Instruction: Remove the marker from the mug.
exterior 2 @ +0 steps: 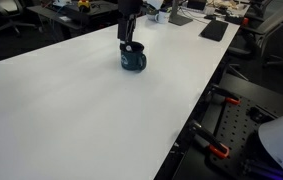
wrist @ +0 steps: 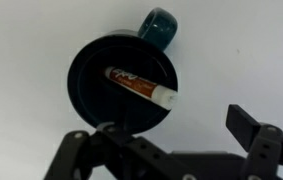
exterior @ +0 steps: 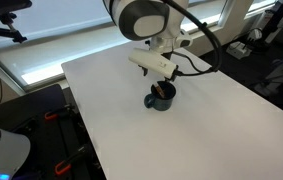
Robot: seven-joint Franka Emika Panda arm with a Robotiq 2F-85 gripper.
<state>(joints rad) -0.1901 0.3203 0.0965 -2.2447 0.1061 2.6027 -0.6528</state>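
Observation:
The mug (wrist: 123, 82) is dark blue-grey and seen from above in the wrist view, its handle (wrist: 160, 24) pointing away. The marker (wrist: 139, 86) lies slanted inside it, with a reddish-brown body and a white end resting on the rim. My gripper (wrist: 176, 125) is open and empty just above the mug, one finger over its rim and the other over bare table to the right. Both exterior views show the mug (exterior: 161, 100) (exterior 2: 132, 60) on the white table with the gripper (exterior: 160, 84) (exterior 2: 128, 45) right over it.
The white table (exterior: 181, 130) has nothing else on it near the mug. Its edges drop to dark equipment with red clamps (exterior 2: 219, 150). A keyboard (exterior 2: 214, 30) and clutter stand on the table's far end.

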